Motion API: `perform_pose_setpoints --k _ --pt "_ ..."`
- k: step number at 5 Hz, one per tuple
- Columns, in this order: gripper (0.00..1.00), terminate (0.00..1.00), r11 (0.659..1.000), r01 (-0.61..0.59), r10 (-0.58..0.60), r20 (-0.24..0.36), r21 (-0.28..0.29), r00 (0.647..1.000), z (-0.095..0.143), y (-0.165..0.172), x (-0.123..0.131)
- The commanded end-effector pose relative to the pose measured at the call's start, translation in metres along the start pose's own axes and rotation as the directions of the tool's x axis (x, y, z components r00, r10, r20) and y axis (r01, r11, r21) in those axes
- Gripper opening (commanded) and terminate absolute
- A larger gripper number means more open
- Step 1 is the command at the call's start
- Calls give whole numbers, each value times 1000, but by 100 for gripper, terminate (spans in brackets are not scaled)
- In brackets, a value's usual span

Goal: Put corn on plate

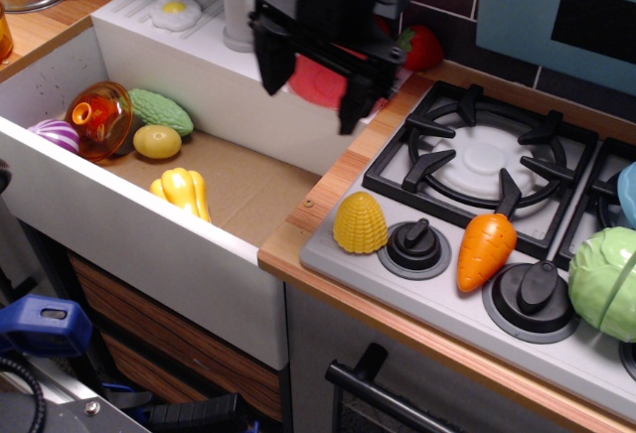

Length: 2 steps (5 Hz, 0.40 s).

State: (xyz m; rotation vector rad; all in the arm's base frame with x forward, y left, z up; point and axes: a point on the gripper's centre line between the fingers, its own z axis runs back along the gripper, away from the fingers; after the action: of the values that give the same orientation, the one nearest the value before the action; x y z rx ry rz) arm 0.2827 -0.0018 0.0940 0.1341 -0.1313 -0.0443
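Above the back of the bench, the gripper [312, 83] hangs wide and empty, partly covering the plate [316, 83]. Well apart, the corn [360, 222] stands on the stove's front corner, so grasping and carrying are not yet done.

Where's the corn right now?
The corn stands on the stove's front-left corner, just left of a black knob, with the carrot farther right and the sink to its left.

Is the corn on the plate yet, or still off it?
Off it. The corn stands on the stove's front left corner, while the plate lies behind the open, empty gripper, mostly hidden.
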Motion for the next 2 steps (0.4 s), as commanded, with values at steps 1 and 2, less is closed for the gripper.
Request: perform_pose_setpoints --k 1,2 --pt "100 0 1000 5 -4 63 -23 998 -1 -11 -11" --pt "100 0 1000 0 1 76 -15 997 -16 -13 -27"
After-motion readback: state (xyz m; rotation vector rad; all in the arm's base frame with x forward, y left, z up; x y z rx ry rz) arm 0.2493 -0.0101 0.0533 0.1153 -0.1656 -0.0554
